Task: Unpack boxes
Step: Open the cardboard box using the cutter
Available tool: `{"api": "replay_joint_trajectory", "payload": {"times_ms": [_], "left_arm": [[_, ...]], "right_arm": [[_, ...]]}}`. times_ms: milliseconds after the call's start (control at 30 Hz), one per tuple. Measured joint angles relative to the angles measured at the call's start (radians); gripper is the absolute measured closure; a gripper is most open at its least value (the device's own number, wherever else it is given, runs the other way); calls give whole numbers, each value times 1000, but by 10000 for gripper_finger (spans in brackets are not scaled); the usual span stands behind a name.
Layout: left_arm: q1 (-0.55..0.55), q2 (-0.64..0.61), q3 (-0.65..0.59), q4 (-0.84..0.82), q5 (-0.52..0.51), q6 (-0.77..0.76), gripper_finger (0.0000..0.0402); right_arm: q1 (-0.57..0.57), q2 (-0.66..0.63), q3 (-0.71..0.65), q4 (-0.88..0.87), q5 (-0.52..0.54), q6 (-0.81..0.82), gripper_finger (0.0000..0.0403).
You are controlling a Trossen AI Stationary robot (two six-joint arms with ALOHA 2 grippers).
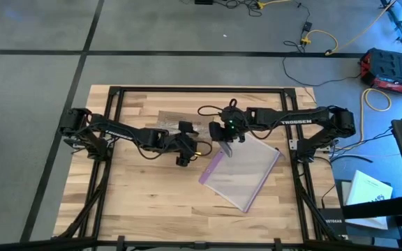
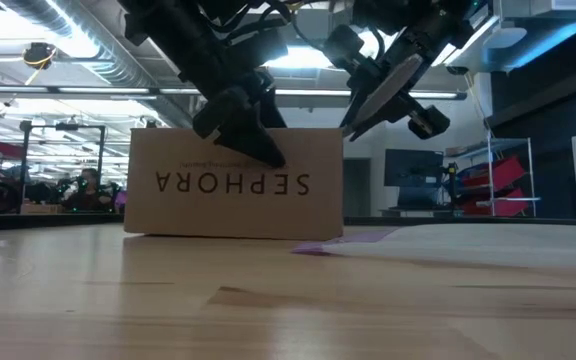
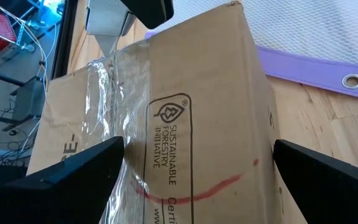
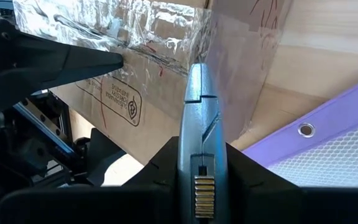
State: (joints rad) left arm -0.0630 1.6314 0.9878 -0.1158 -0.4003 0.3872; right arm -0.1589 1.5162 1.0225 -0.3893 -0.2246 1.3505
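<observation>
A brown cardboard box [image 2: 233, 185] with upside-down "SEPHORA" lettering rests on the wooden table, its top sealed with clear tape [image 3: 107, 99]. My left gripper [image 3: 197, 155] is open, one finger over the box's taped top, the other beside its near side. My right gripper [image 4: 197, 168] is shut on a grey knife-like tool [image 4: 196, 118], just above the right end of the box. The tool's tip [image 4: 195, 67] is at the taped top edge. A clear plastic bag with a purple zip edge [image 1: 243, 171] lies flat to the right of the box. My left gripper straddles the box's near top edge from above at a slant, one finger over the top, the other off the near side. Whether they touch the cardboard I cannot tell. My right gripper pinches the tool's handle [image 4: 197, 186] between its two fingers. The tool runs along the fingers, slanting down toward the box. Whether its tip touches the tape I cannot tell.
Black frame rails [image 1: 117, 90] run around the table's edges. Bare wood [image 1: 152, 202] lies on the near side of the box. Cables and a red case [image 1: 389, 70] sit on the floor beyond the table.
</observation>
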Motion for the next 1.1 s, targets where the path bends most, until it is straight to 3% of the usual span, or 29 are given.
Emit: {"api": "replay_joint_trajectory", "payload": {"times_ms": [1100], "left_arm": [[0,1,0,133,6,87,2]], "right_arm": [[2,2,-2,-3,-75,52,352]]}}
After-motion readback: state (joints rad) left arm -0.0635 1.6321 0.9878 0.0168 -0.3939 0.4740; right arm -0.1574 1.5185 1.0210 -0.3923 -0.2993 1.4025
